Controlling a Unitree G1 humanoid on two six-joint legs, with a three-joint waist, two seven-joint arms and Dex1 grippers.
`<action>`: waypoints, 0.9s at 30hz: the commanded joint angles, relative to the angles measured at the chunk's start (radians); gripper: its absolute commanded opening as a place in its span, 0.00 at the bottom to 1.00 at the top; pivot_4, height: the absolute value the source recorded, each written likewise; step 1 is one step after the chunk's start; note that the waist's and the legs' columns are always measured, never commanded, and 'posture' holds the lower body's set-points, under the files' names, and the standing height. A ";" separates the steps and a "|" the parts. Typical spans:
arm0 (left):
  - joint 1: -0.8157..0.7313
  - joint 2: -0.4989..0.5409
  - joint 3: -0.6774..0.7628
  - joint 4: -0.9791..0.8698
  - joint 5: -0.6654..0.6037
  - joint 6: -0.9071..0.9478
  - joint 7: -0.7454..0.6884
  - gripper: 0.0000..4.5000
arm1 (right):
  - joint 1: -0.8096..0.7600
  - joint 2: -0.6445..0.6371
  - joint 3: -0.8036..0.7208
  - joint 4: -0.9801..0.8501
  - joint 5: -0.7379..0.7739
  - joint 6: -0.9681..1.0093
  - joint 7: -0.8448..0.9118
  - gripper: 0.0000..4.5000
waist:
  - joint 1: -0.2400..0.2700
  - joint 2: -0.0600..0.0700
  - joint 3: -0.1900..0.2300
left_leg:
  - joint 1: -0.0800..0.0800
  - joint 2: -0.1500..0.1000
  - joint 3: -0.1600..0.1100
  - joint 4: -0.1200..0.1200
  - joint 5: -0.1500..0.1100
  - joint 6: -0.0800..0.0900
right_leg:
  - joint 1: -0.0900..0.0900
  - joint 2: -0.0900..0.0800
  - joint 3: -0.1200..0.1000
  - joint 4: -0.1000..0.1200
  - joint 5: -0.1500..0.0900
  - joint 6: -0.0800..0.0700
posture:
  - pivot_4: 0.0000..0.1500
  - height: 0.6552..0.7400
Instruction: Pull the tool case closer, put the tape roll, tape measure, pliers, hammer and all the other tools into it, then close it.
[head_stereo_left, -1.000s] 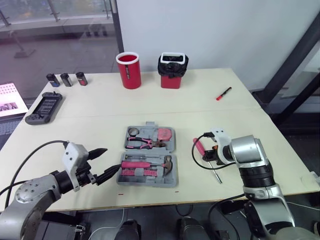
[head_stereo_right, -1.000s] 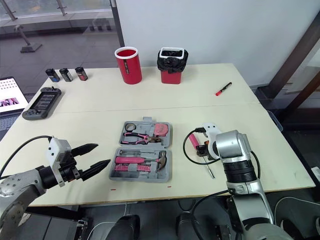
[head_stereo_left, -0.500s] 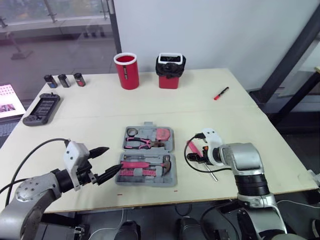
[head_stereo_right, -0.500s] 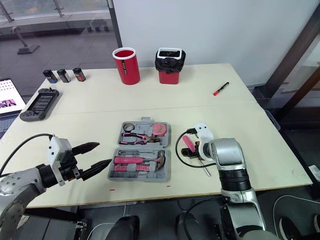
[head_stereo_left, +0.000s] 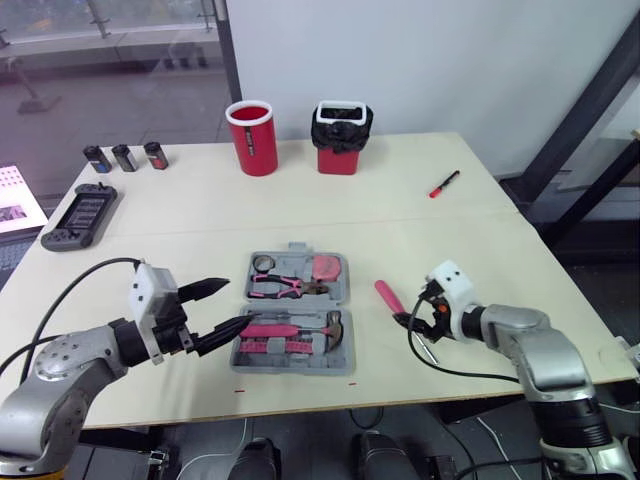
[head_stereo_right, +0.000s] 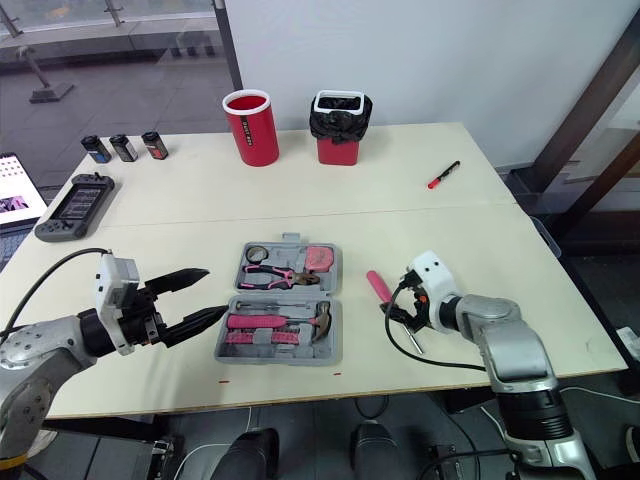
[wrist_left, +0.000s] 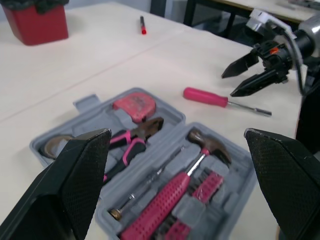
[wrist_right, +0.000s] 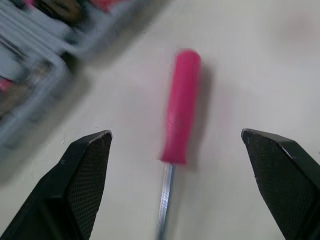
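Observation:
The grey tool case (head_stereo_left: 296, 352) lies open at the middle front of the table. Its far half holds a tape roll (head_stereo_left: 265, 263), pink pliers (head_stereo_left: 280, 287) and a pink tape measure (head_stereo_left: 327, 268). In the near half sit a hammer (head_stereo_left: 334, 325) and other pink tools. A pink-handled screwdriver (head_stereo_left: 389, 297) rests on the table just right of the case, also seen in the right wrist view (wrist_right: 181, 107). My right gripper (head_stereo_left: 415, 320) is open, low over the screwdriver's shaft, holding nothing. My left gripper (head_stereo_left: 228, 304) hovers open at the case's left edge.
At the back stand a red cup (head_stereo_left: 254, 138) and a red bin with a black liner (head_stereo_left: 343, 140). A red marker (head_stereo_left: 446, 185) lies at the back right. Three small dark blocks (head_stereo_left: 125, 157) and a black handheld device (head_stereo_left: 80, 217) are on the left.
My right gripper has opened and let go of the screwdriver, which now lies on the table beside the case. The right arm has turned and now reaches in from the right.

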 joint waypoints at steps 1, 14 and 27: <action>0.003 0.024 0.000 -0.028 -0.011 0.009 -0.015 1.00 | -0.017 0.033 0.029 0.052 -0.005 -0.058 -0.054 0.98 | 0.000 0.000 0.000 | 0.000 0.000 0.000 0.000 0.000 0.000 | 0.000 0.000 0.001 0.000 0.000 0.000 | 1.00 1.00; 0.042 0.061 0.016 -0.030 0.021 -0.021 -0.043 1.00 | -0.008 0.029 0.040 0.065 0.028 -0.091 -0.109 0.12 | 0.001 0.000 0.000 | 0.000 0.000 -0.001 0.000 0.000 0.000 | 0.000 0.001 0.002 0.000 0.000 0.000 | 1.00 1.00; 0.177 0.096 0.016 0.139 0.336 -0.277 -0.010 1.00 | -0.460 -0.126 0.405 0.004 0.046 -0.032 0.283 0.09 | 0.000 0.001 0.001 | -0.002 0.002 0.000 -0.001 0.000 0.000 | -0.005 0.003 0.002 0.001 0.001 -0.002 | 1.00 1.00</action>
